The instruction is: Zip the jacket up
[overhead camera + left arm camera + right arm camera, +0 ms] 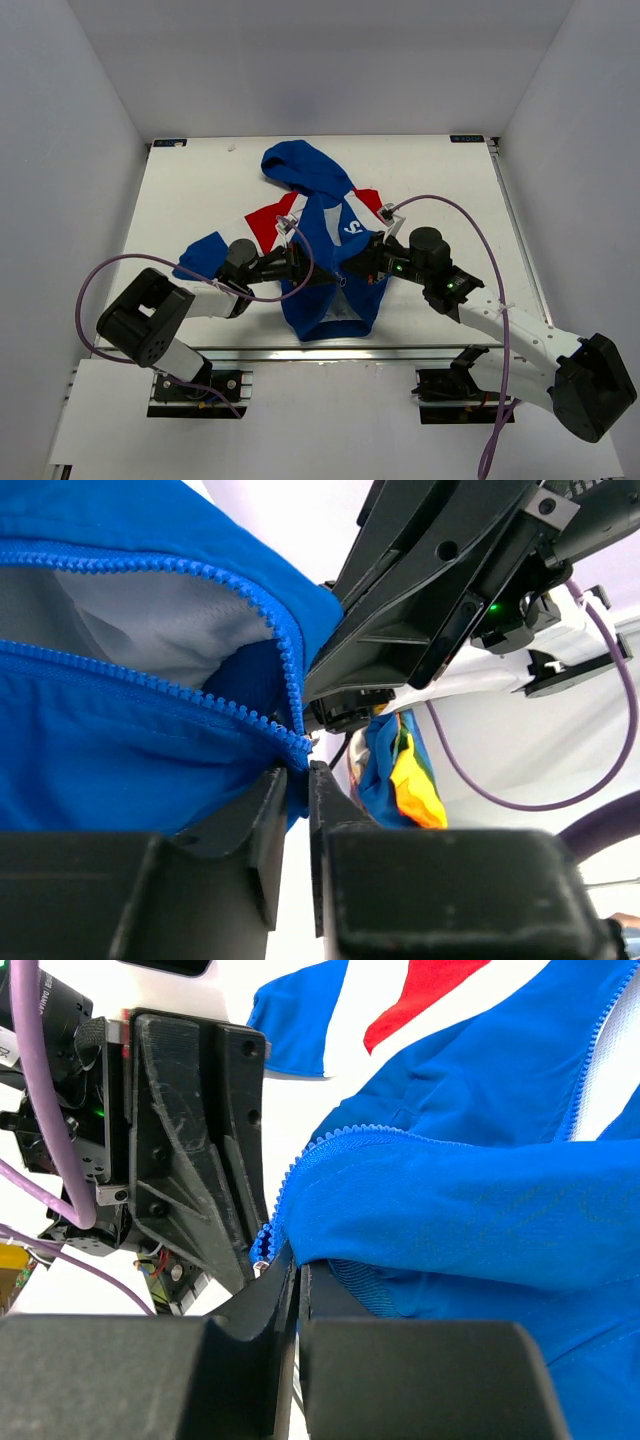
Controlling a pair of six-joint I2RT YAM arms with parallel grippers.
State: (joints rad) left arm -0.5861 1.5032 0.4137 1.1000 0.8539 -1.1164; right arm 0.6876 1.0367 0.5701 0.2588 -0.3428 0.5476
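The blue hooded jacket [330,305] lies on the white table [200,190], hood at the far end and hem toward me, with red and white chest panels. Its front is open: in the left wrist view two rows of blue zipper teeth [150,685] stand apart over grey lining. My left gripper [308,268] comes from the left and is shut on the zipper edge [297,755] low on the front. My right gripper [350,268] comes from the right, tip to tip with it, and is shut on the opposite zipper edge [275,1225]. A small metal piece [262,1263] shows at its fingertips.
White walls enclose the table on three sides. A metal rail [330,350] runs along the near edge. Purple cables [470,215] loop from both arms. A blue-and-yellow scrap [410,780] shows under the right gripper in the left wrist view.
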